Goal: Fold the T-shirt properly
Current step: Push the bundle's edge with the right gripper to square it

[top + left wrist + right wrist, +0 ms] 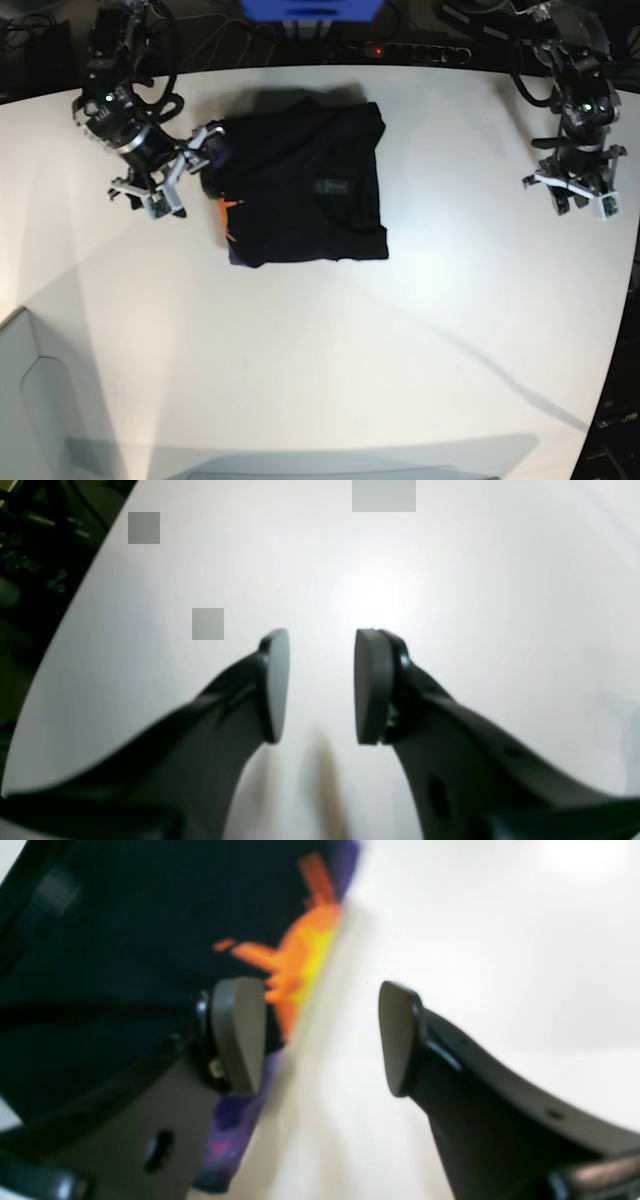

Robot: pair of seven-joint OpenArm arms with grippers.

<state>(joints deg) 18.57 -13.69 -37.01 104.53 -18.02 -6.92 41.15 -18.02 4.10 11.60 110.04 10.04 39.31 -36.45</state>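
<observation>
T-shirt [300,185] folded, flat on table [400,340]. Right tool [320,1037] apart at shirt edge, nothing held; left tool [322,685] apart, empty.

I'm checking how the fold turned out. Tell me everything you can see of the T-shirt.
The T-shirt is black cloth, folded into a compact, roughly square stack lying flat on the white table. A small grey label shows near its middle. An orange-yellow and purple print peeks out along the edge nearest the right tool, which stands open beside that edge, one finger over the cloth; contact is unclear. The edges look slightly uneven.
</observation>
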